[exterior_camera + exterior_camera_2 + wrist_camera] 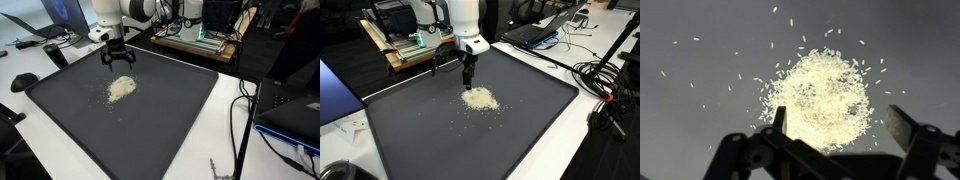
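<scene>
A small heap of pale rice-like grains (121, 88) (479, 99) lies on a dark grey mat (170, 120) (520, 130). My gripper (117, 64) (468, 78) hangs just above the heap, a little behind it, its fingers spread wide. In the wrist view the heap (820, 95) fills the middle, with loose grains scattered round it. The gripper (842, 123) stands open there, one fingertip at either lower side of the heap and nothing held between them.
The mat covers a white table (230, 150). Black cables (605, 85) run along one table edge. A wooden rack with electronics (205, 40) (410, 45) stands behind the arm. Laptops (535, 30) and a black round object (22, 82) sit near the mat's edges.
</scene>
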### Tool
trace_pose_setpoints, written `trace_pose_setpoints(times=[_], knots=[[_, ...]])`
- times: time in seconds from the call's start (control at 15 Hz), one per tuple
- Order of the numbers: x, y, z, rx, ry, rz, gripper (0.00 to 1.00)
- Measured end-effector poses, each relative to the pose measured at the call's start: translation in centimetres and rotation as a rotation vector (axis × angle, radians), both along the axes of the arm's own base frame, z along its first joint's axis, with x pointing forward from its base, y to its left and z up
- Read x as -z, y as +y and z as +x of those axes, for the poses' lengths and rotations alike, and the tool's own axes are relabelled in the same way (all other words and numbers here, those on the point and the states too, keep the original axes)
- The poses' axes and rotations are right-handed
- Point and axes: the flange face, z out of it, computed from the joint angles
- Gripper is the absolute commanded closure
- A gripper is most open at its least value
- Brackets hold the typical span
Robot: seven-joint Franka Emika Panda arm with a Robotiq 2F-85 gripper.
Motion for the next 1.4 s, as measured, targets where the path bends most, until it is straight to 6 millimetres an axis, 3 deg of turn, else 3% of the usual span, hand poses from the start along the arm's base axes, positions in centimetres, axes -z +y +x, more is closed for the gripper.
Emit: trace_pose_setpoints(times=[0.33,0.87,1.2,1.4], knots=[[0.2,0.7,-1.1,0.203,-0.016,0.055,0.0],[-1.4,3.0,-3.7,0.557,-0.264,0.092,0.0],[-2.4,3.4,-4.7,0.661,-0.307,-0.005,0.0],[-2.5,5.6,-4.9,0.666,-0.281,-0.071,0.0]])
